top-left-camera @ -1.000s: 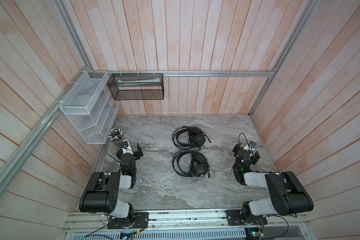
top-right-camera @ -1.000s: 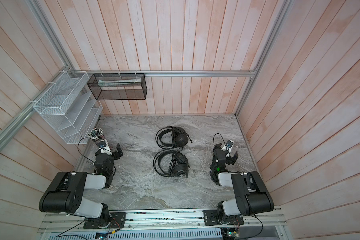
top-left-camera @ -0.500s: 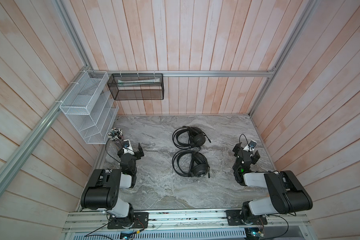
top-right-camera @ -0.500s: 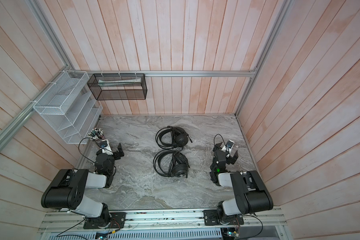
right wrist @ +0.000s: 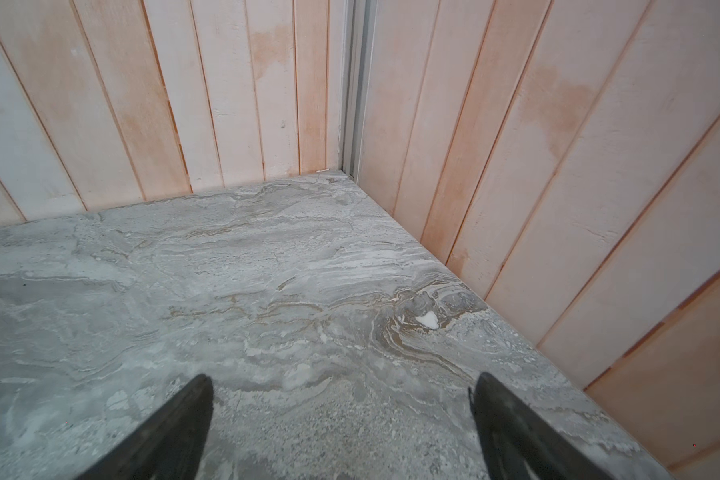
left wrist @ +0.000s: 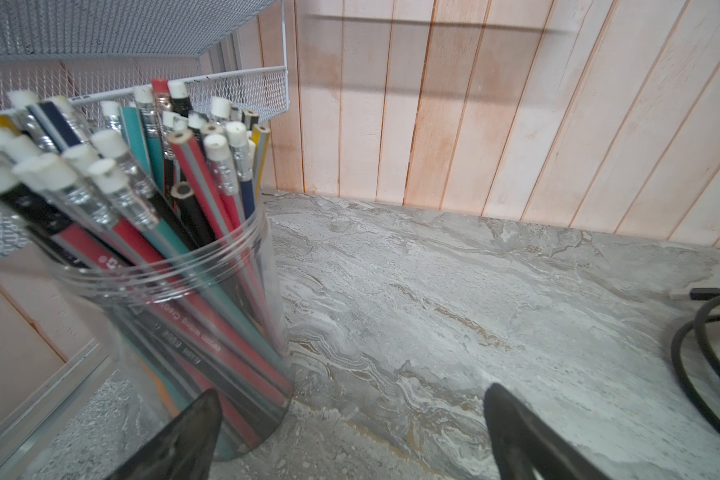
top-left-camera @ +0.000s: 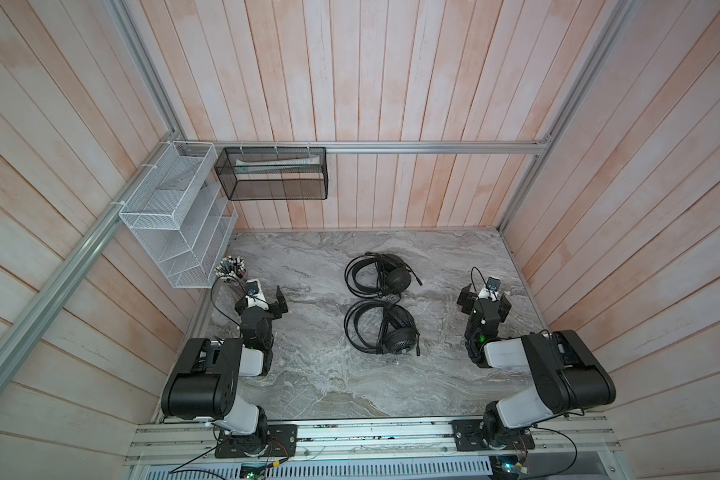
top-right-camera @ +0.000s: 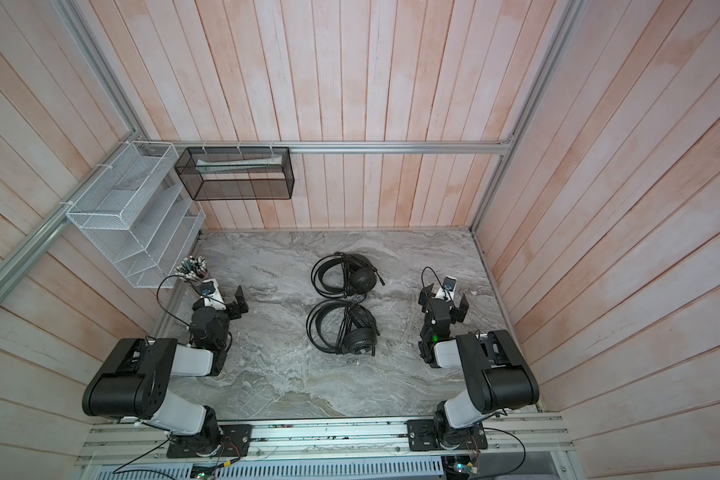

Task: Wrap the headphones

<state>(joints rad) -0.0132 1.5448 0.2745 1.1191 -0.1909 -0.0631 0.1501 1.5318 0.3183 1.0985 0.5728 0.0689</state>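
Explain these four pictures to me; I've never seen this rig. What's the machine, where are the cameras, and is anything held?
Two robot arms stand at the near edge of a marble-patterned table, each ending in a two-fingered gripper. The two wide pictures come from one overhead camera pair, so they show nearly the same scene. The other two come from a camera on each wrist, looking past the fingers. Mid-table lie two black headsets, the far headset and the near headset, cables looped alongside. A cup of pencils stands by the left gripper. It and the right gripper are both open and hold nothing.
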